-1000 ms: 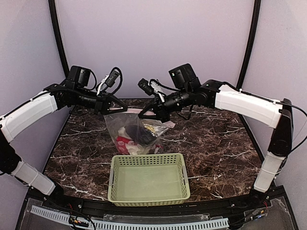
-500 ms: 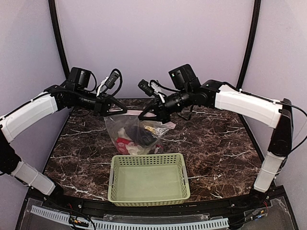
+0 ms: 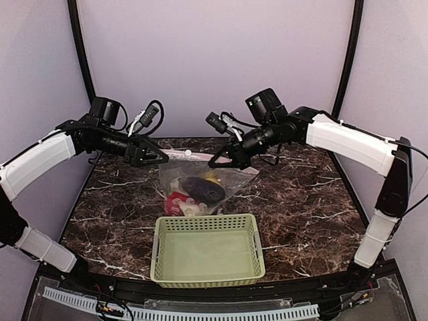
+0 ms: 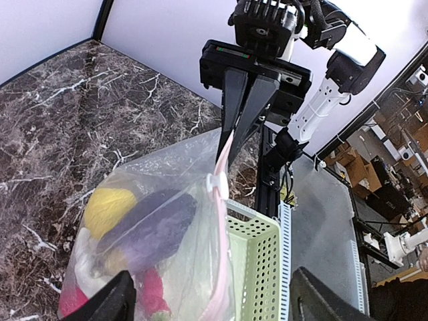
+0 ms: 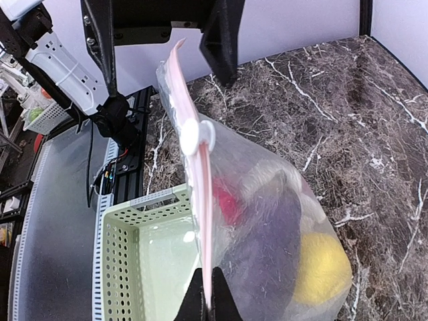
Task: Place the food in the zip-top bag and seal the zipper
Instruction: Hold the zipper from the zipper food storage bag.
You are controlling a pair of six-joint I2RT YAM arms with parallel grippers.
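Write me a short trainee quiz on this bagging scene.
1. True or false: the pale green perforated plastic basket holds no food.
2. Which fingers are shut on the pinkish zip strip? A. left fingers B. right fingers C. both
3. Fill in: the dark purple toy eggplant lies inside the clear crinkly plastic ___.
Key: 1 true; 2 B; 3 bag.

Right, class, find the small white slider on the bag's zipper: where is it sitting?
In the top view the slider sits just left of centre, roughly midway along the zipper, between the left claw and the right claw.
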